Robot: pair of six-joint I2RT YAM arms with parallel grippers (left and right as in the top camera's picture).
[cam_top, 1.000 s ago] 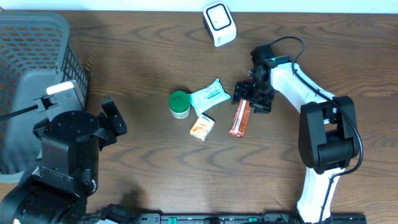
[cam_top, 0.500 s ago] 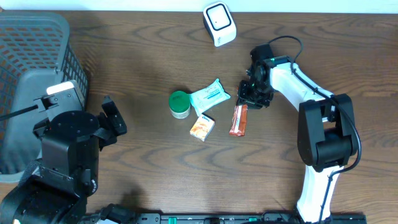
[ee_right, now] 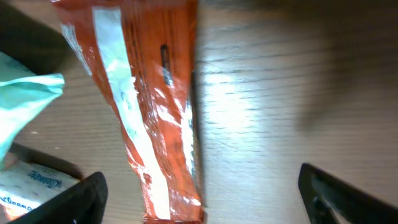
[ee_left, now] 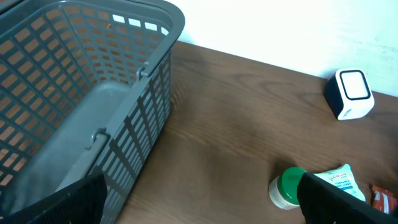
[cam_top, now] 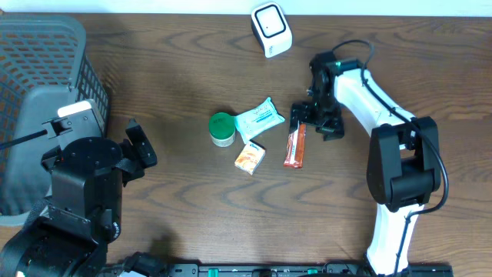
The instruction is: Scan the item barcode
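Wrapper (ee_right: 146,118) lies flat, glossy orange, white-striped.

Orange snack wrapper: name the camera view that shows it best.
Right wrist: the orange snack wrapper fills much of the frame close up, creases visible. Overhead shows it small, its upper end hidden by the right gripper. Left wrist catches only a sliver at the right edge.

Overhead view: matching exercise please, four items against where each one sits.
Items:
1. round green-lidded jar
2. long orange-red foil wrapper
3. white box-shaped scanner
4. grey plastic mesh basket

Places:
a. top centre of the view
b. far left of the view
c. at the right end effector
d. just left of the teal tissue packet

Pairs: 1-d, 2-c, 3-a, 4-b
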